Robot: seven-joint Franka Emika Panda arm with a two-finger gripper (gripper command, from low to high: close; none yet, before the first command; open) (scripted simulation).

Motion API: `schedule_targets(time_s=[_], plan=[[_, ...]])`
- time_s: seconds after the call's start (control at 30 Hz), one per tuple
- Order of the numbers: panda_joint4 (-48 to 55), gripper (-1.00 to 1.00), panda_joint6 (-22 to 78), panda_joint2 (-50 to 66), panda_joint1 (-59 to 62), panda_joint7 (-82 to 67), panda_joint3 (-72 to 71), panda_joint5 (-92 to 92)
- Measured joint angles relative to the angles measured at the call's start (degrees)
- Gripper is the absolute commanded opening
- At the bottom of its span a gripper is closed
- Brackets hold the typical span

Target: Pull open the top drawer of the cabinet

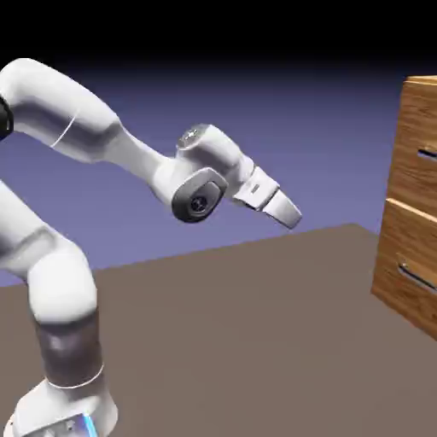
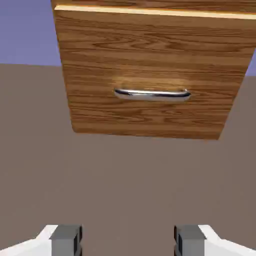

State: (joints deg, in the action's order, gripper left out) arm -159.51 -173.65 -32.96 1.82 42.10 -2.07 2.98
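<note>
At the right edge of the exterior view stands the wood-grain cabinet, cut off by the frame, with two drawer fronts stacked one over the other. Its top drawer fills the upper right of that frame, shut or nearly so as far as the cropped front tells, and its slim metal bar handle sits right by the border. Below it, at the right edge too, comes the lower drawer with a matching lower bar handle. Near the middle of the exterior view the white Panda arm reaches across, its tool sloping down toward the lower right, well apart from the cabinet and touching nothing. The hand view shows the tool's two grey fingertips at the bottom corners of the middle stretch, spread wide with bare brown counter between them, so nothing is pinched. That spread probably serves to let a finger pass on either side of a slim bar. The downward slope, though, seems to aim the hand low: the drawer front at the top of the hand view is most likely the lower one. For the task, the tool would presumably need to rise, level out and come forward to the upper handle; closing on the matching bar underneath would open the wrong drawer.
</note>
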Motion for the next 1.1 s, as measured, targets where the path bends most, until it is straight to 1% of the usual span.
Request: schedule_targets(time_s=[1.1], plan=[[40.7,0.00,9.8,-8.4,68.5,-9.9,-56.5,81.7]])
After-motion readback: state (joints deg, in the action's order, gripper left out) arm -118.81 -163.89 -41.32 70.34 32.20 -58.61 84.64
